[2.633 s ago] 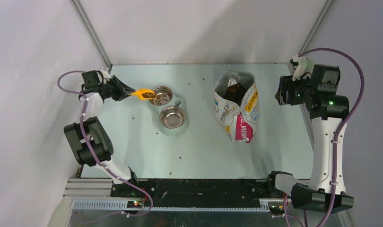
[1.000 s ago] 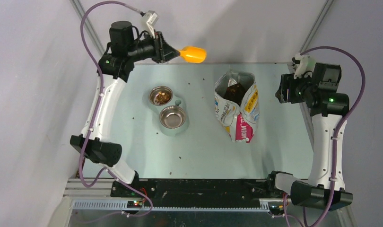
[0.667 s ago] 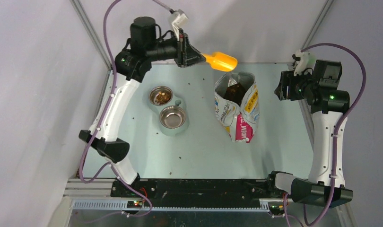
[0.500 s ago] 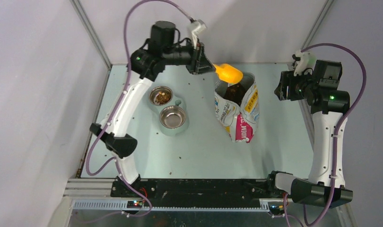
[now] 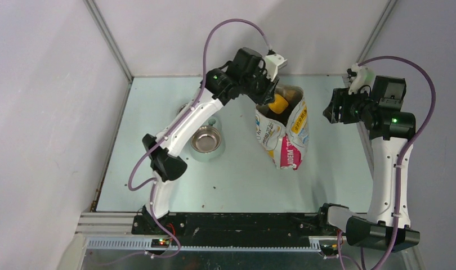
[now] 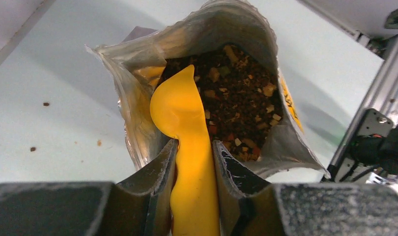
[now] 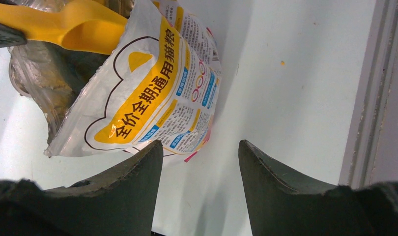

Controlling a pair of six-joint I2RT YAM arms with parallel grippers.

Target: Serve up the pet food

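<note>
**Reloading the scoop at the bag**

From above, we see the left arm [image 5: 186,121] reaching long across the pale worktop [image 5: 242,174], with the left claw [image 5: 269,97] at the mouth of the white-yellow-pink printed foil bag [image 5: 287,140]. The right arm [image 5: 386,163] stands folded at the right edge.

At the left wrist, the claw is clamped on the orange plastic scoop [image 6: 180,110]. Its cup is on edge over the dark-brown kibble pet food [image 6: 241,98] inside the bag. We judge this the loading step; the next move is to dig in, then roll level.

At the right wrist, the right claw [image 7: 199,147] stands apart and empty, beside the bag.

Soft, even light throughout — faint shadows fall beside the bag [image 6: 133,113], its foil lining glinting mildly.
</note>
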